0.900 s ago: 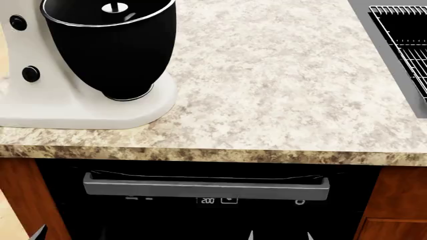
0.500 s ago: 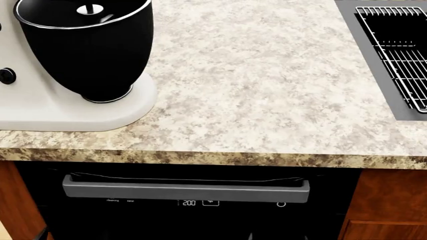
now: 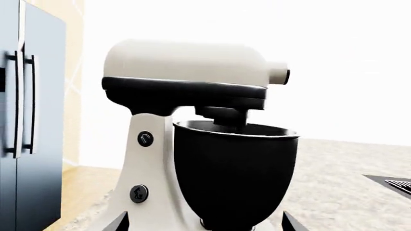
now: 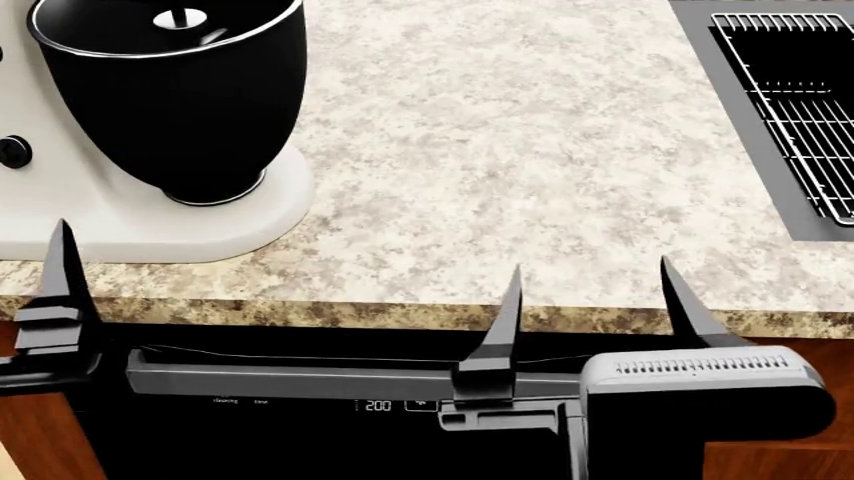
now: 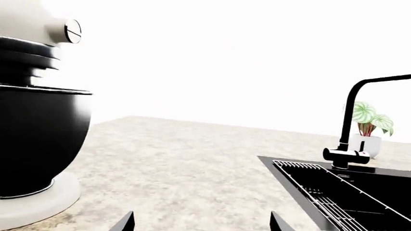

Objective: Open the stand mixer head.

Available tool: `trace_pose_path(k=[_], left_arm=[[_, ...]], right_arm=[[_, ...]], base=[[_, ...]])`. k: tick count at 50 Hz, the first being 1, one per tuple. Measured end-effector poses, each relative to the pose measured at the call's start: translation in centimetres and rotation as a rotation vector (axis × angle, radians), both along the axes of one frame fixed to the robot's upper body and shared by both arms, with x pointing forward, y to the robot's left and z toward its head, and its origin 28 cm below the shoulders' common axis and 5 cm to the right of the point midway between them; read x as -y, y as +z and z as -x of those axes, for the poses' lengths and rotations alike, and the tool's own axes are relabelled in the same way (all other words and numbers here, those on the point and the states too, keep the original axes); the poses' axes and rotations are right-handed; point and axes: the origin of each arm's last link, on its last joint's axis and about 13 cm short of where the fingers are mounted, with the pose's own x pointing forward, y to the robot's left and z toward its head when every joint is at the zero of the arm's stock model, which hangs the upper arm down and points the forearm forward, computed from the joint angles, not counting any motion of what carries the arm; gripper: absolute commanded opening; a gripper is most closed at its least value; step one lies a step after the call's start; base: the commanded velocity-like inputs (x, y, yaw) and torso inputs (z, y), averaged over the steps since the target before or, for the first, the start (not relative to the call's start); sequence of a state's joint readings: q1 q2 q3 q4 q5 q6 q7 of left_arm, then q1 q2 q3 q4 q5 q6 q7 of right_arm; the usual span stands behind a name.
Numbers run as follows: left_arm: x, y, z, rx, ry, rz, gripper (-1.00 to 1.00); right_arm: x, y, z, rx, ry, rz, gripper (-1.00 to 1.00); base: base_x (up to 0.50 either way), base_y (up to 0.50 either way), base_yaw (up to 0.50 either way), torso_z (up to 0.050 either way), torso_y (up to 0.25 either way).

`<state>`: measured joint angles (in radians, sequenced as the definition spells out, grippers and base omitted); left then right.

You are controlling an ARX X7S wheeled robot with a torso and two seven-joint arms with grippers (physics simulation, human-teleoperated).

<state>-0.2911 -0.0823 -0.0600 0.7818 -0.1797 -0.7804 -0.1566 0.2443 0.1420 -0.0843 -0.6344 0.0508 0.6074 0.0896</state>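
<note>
The stand mixer head (image 3: 186,77) is down over the bowl, off-white on top with a glossy black band beneath; its front end shows in the right wrist view (image 5: 38,29). It is out of the head view. The column carries two black knobs (image 3: 146,138). The black silver-rimmed bowl (image 4: 167,100) sits on the off-white base (image 4: 134,230). My left gripper (image 3: 204,226) is open and empty, short of the mixer; one of its fingers (image 4: 60,275) shows at the counter's front edge. My right gripper (image 4: 594,300) is open and empty, at the counter's front edge.
The speckled counter (image 4: 534,150) runs right to a black sink with a wire rack (image 4: 787,110), a black faucet (image 5: 356,120) and a small plant (image 5: 369,120). A grey appliance handle (image 4: 334,382) sits below the counter edge. A fridge (image 3: 26,144) stands beside the mixer.
The view first shifted, sliding the mixer and sink leftward. Since then both grippers have risen into the head view at the counter's front edge.
</note>
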Motion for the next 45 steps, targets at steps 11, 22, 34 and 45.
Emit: trace_pose_path(k=[11, 22, 34, 45], left_arm=[[0.1, 1.9, 0.9, 0.068, -0.003, 0.01, 1.0], [0.0, 2.5, 1.3, 0.089, -0.001, 0.01, 1.0], [0.0, 2.7, 1.4, 0.098, 0.002, 0.009, 1.0], [0.0, 2.8, 1.5, 0.103, 0.004, 0.011, 1.0]], right_arm=[[0.1, 1.8, 0.6, 0.05, -0.004, 0.032, 1.0], [0.0, 2.3, 0.9, 0.064, -0.004, 0.044, 1.0], [-0.1, 2.5, 0.9, 0.07, -0.004, 0.05, 1.0], [-0.1, 2.5, 0.9, 0.071, -0.003, 0.053, 1.0]], base=[[-0.01, 0.41, 0.0, 0.0, 0.0], [-0.02, 0.5, 0.0, 0.0, 0.0], [-0.02, 0.5, 0.0, 0.0, 0.0], [-0.02, 0.5, 0.0, 0.0, 0.0]])
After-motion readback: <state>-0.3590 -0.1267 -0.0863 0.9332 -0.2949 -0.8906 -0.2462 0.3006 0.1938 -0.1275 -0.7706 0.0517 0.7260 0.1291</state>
